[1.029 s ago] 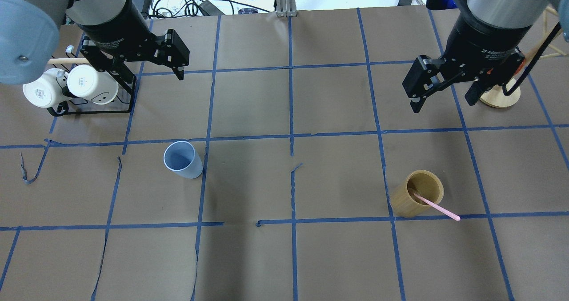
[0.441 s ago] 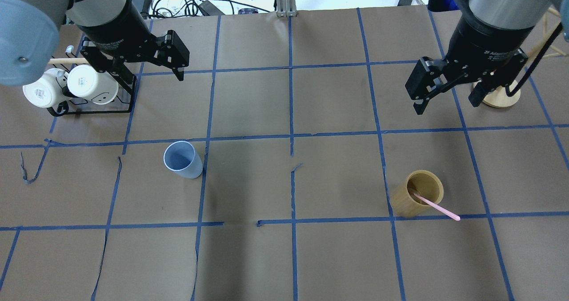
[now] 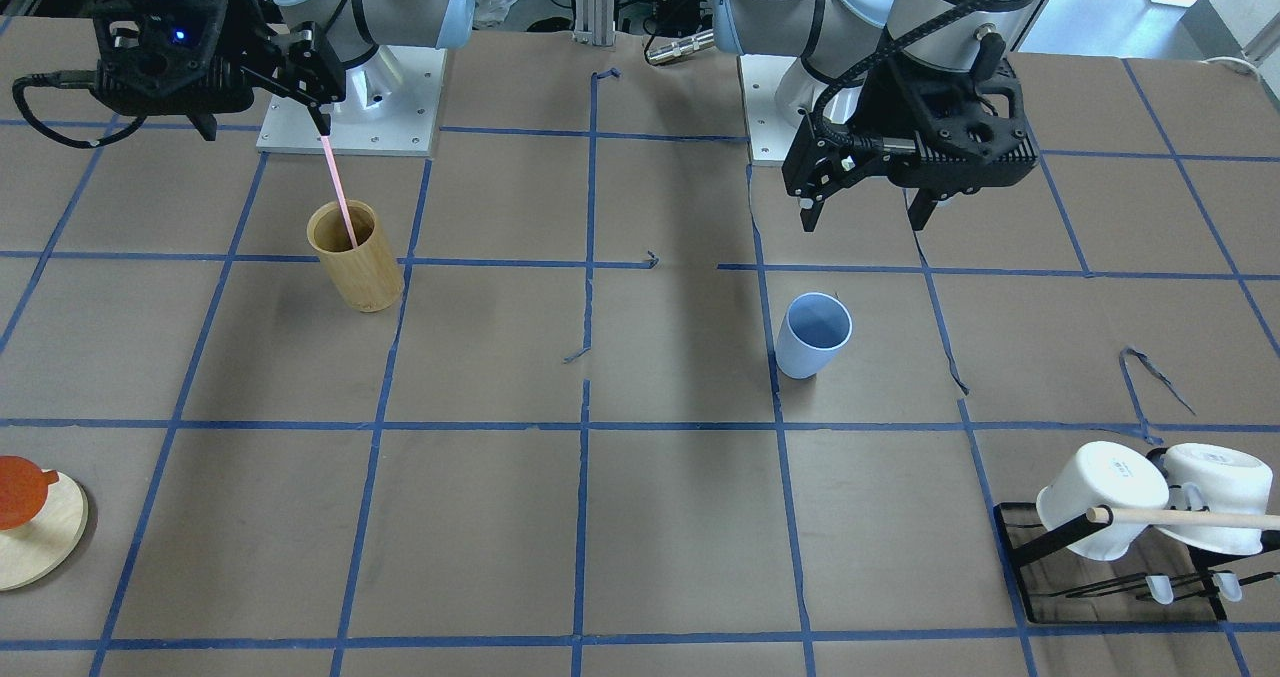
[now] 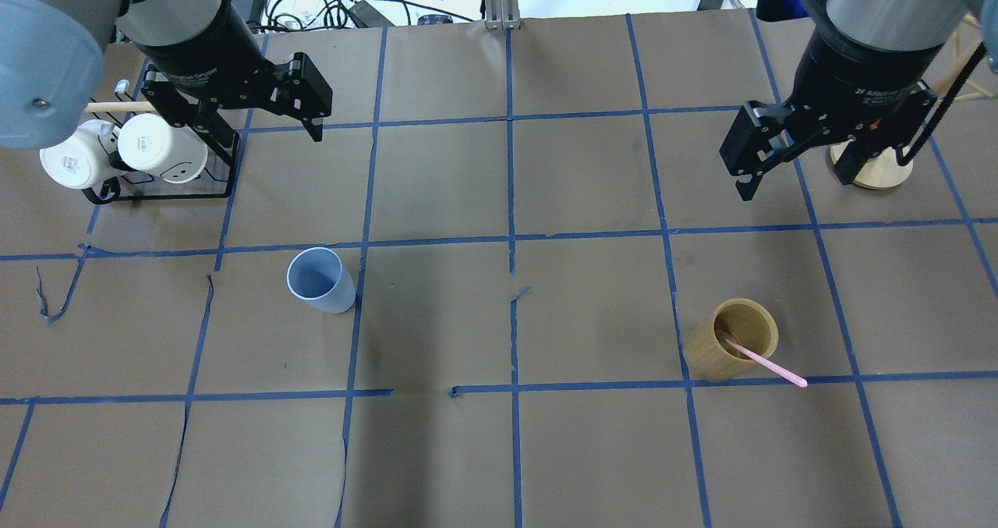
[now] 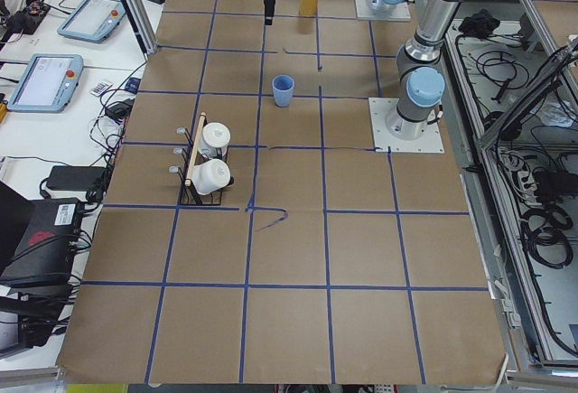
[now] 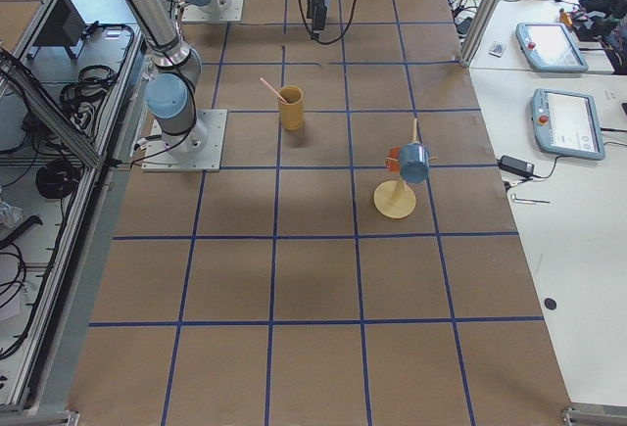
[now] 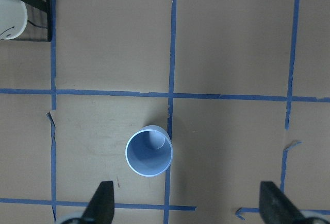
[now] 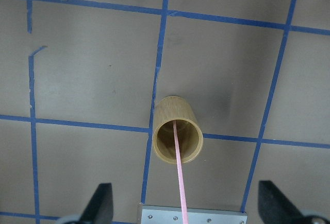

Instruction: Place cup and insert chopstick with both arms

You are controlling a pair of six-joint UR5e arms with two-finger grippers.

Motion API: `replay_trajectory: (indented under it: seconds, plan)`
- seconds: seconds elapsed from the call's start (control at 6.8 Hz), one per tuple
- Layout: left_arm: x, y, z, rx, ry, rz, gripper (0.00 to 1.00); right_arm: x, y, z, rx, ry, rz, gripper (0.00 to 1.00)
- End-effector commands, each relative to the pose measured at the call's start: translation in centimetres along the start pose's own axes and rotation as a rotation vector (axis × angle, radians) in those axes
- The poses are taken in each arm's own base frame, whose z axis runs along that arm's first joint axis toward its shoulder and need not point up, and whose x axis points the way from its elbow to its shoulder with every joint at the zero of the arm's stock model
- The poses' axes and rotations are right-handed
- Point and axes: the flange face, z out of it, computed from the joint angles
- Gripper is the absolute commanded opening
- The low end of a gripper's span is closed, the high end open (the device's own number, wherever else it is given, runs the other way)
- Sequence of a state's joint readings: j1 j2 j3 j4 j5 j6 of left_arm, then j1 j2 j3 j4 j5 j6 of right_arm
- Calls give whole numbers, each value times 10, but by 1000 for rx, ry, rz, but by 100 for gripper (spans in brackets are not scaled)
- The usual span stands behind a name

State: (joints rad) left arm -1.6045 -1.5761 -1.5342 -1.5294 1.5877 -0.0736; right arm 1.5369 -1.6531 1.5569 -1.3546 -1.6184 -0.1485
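Observation:
The light blue cup [image 4: 320, 280] stands upright on the brown table, left of centre; it also shows in the front view [image 3: 812, 335] and the left wrist view [image 7: 149, 151]. The pink chopstick [image 4: 766, 363] leans inside a tan bamboo cylinder [image 4: 729, 341] at the right, its tip sticking out past the rim; the right wrist view shows the chopstick [image 8: 179, 175] too. My left gripper [image 4: 257, 132] is open and empty, high above the table beyond the cup. My right gripper [image 4: 795, 186] is open and empty, high above and beyond the cylinder.
A black rack with two white mugs and a wooden dowel [image 4: 148, 157] stands at the far left. A round wooden stand [image 4: 877, 171] is at the far right; the front view [image 3: 35, 522] shows an orange piece on it. Arm base plates [image 3: 350, 107] sit at the robot's edge.
My right gripper has shifted slightly to the right in the overhead view. The left gripper, cup, cylinder and chopstick have not moved.

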Motion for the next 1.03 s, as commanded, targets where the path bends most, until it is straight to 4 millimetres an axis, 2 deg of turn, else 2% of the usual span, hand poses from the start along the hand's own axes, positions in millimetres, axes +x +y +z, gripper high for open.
replay_trajectory:
  seconds: [0.0,0.15,0.29,0.44,0.59,0.74,0.88]
  plan:
    - [0,1,2,-3,-2,0,100,1,-7,13,-36,5,-10,100]
    - [-1,3,2,-5,-8,0,100,10,-22,41,-108,28,-3,100]
    - [-3,6,6,-15,-9,-3,100,15,-20,56,-168,83,0,100]
    - [-12,11,24,-41,-12,-11,100,22,-10,87,-277,119,-7,100]
    - [-26,7,41,-32,-13,-45,100,28,-3,119,-345,90,3,100]
    - [-35,1,65,-59,-15,-55,100,31,-3,145,-401,74,5,100]
    - [-37,-2,74,-56,-16,-60,100,33,1,172,-462,66,33,100]
